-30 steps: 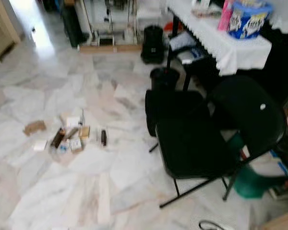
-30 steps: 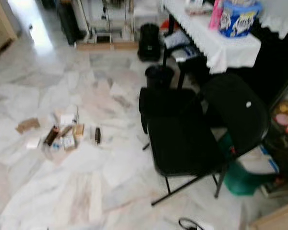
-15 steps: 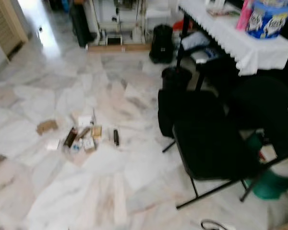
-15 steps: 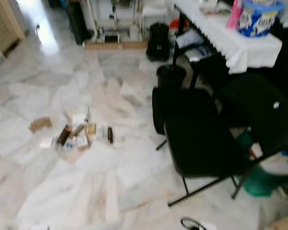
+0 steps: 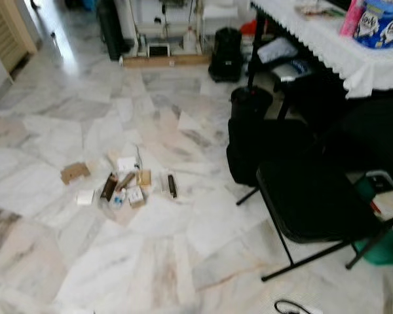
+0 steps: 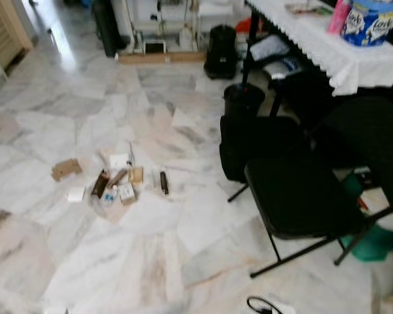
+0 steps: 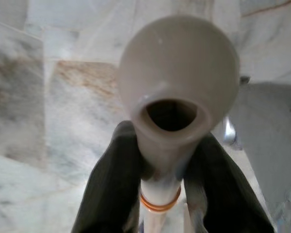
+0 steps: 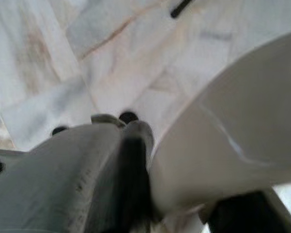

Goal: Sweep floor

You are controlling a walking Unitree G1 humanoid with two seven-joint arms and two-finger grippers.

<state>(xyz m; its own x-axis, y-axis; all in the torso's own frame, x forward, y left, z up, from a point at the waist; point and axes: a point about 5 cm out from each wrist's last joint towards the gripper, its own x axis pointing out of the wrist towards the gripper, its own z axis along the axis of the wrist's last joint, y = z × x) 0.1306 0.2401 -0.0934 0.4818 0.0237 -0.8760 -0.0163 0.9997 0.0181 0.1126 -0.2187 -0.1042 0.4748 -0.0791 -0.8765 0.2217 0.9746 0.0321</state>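
left wrist view has the left end effector [image 7: 160, 165] clamped round a broom handle [image 7: 177, 97]; the right end effector [image 8: 179, 194] grips a pale dustpan [image 8: 242, 136]. litter [image 5: 121, 186] lies mid-floor, left of the black chair [image 5: 314, 203]; best approach squarely, sweeping inward.

A white marble floor [image 5: 65, 118] is spreading across the room, and a small heap of litter [image 5: 121, 186] is lying on it, with a brown scrap of cardboard [image 5: 74, 173] sitting just beside the heap and a dark stick-like piece [image 5: 171, 186] lying at its other edge. A black folding chair [image 5: 314, 203] is standing well apart from the litter, with a black bag [image 5: 259, 147] leaning by its far corner. Behind them a table draped in a white lace-edged cloth [image 5: 327, 46] is carrying a blue tub [image 5: 380, 23], while a black bin [image 5: 226, 46] is standing near a low wooden board [image 5: 164, 61] at the far wall.
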